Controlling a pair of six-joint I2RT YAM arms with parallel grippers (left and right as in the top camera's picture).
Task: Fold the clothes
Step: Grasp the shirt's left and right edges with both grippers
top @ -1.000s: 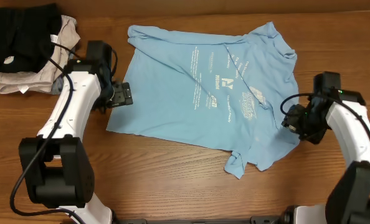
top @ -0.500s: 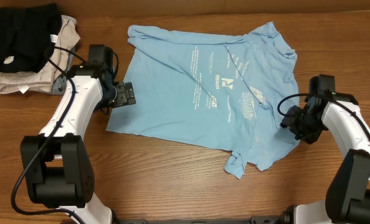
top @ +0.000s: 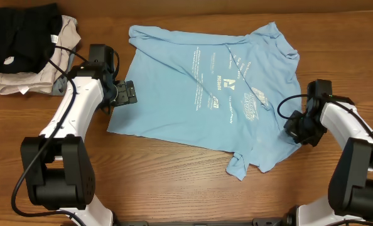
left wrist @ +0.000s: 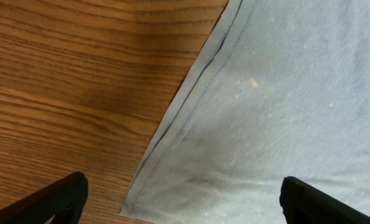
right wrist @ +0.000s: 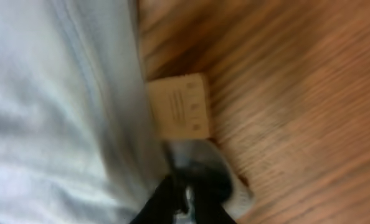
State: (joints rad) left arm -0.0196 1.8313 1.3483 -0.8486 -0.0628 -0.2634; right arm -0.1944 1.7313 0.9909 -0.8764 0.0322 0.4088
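Observation:
The clothes (top: 218, 81), a sky-blue T-shirt with white lettering, lie spread flat across the middle of the table. My left gripper (top: 127, 93) hovers open at the shirt's left hem. In the left wrist view its fingertips (left wrist: 63, 196) stand far apart, straddling the hem corner of the clothes (left wrist: 284, 93), with wood to the left. My right gripper (top: 291, 129) is at the shirt's right edge. The blurred right wrist view shows this gripper (right wrist: 190, 194) shut, pinching a bit of the clothes (right wrist: 48, 93) just below a small beige tag (right wrist: 180, 107).
A black garment (top: 20, 34) lies on beige folded garments (top: 23, 80) at the back left corner, close behind my left arm. Bare wooden table (top: 174, 182) runs along the front. One twisted sleeve end (top: 237, 166) sticks out at the shirt's front edge.
My right gripper came down onto the shirt's right edge and closed on the fabric. The left gripper shifted slightly toward the left hem and stayed open.

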